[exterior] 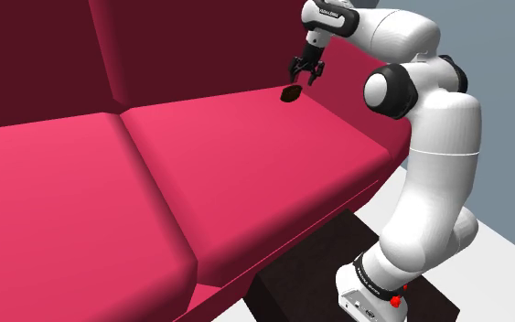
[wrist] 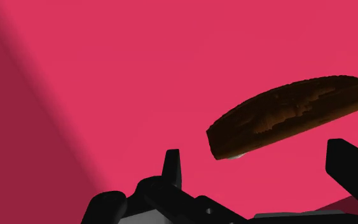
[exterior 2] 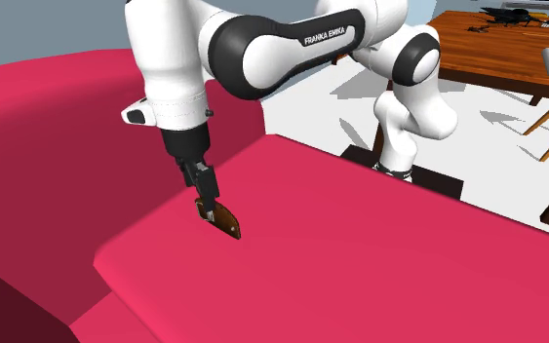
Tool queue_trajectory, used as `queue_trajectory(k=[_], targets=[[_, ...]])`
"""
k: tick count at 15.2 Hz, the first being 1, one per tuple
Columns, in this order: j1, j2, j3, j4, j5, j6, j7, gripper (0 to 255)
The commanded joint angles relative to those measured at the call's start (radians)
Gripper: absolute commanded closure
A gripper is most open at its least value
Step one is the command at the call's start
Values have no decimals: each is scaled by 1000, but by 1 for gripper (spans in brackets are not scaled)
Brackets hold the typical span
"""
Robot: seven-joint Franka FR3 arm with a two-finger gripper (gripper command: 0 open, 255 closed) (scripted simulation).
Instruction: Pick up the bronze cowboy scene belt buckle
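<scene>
The crimson sofa's seat cushion [exterior: 246, 174] carries a dark brown belt buckle [exterior: 290, 92], at one o'clock in the shoulder view, near the backrest.

one legible mark — "franka emika" in white letters on a dark link of the arm [exterior 2: 292, 44].

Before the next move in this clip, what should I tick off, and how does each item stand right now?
1. The gripper is open: ok, its fingers stand apart.
2. The brown belt buckle is centred between them: not ok, it sits toward one finger.
3. Tips are low enough to close on it: cannot tell.
4. The buckle lies flat on the sofa seat: cannot tell, it looks tilted.
</scene>
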Motion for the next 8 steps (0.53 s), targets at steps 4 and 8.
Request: queue_trajectory(k=[4,8], targets=[[7,-8,0,-74,0,66,-5,0],[6,-6,0,-71,0,65,-5,255]])
